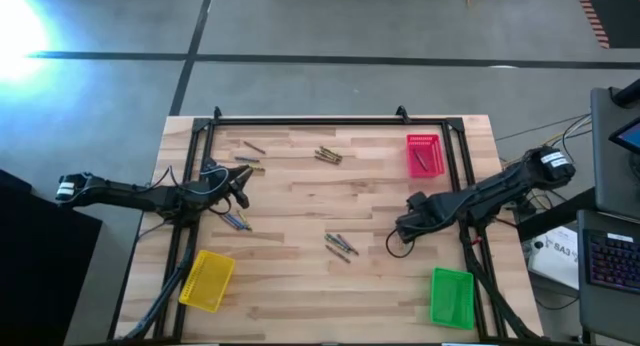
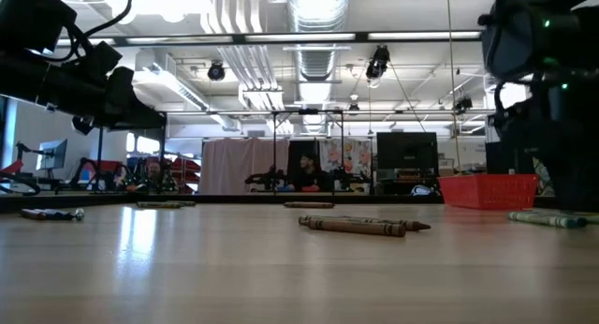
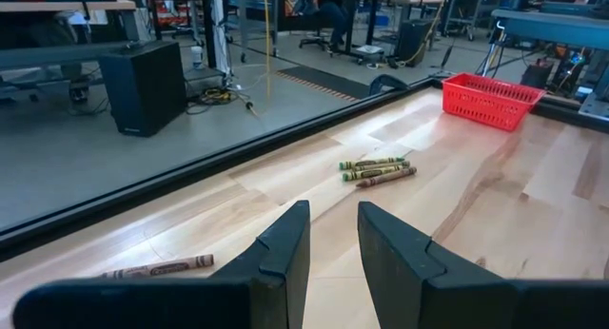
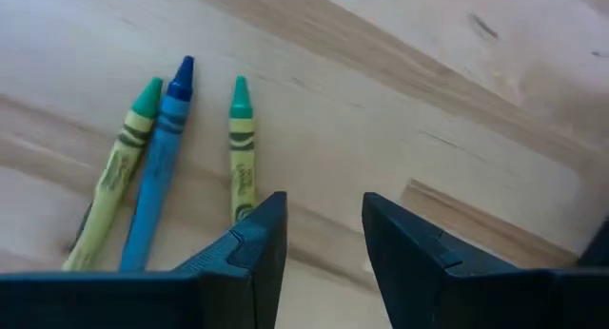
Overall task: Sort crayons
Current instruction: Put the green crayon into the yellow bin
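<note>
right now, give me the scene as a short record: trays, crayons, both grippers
trays: red tray far right, yellow tray near left, green tray near right
crayons: loose groups on the table; centre group, far group, some in the red tray
left gripper: open, empty, above the table's left side
right gripper: open, empty, over two green crayons and a blue crayon

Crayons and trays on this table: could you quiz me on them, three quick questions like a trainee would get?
1. True or false: the red tray already has crayons in it.
2. How many crayons lie just ahead of the right gripper in its wrist view?
3. Which tray sits nearest the left arm: A red, B yellow, C green?

Key: 1 true; 2 three; 3 B.
</note>
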`<state>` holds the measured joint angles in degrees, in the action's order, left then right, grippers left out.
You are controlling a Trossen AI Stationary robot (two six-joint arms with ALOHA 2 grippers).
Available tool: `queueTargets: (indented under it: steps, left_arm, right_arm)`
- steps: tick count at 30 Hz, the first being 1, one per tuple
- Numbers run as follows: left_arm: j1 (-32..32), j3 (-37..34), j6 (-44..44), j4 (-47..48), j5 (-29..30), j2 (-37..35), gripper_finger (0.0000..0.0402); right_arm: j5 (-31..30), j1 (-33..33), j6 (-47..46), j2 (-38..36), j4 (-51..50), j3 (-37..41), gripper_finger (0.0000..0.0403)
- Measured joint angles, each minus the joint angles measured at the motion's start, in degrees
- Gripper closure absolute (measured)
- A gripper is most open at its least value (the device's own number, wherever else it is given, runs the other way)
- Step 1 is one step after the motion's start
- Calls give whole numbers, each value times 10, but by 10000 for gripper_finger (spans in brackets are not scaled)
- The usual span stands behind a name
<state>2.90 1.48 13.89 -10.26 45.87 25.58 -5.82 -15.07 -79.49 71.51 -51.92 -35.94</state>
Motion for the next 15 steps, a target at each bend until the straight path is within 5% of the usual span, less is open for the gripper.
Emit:
queueTargets:
  steps: [7,15]
  left_arm:
    - [0,0,1,0,0,0,326]
    - [0,0,2,1,0,2,326]
  right_arm:
    - [5,-15,-4,-64,35,0,275]
    - [3,-35,-9,-12,48,0,282]
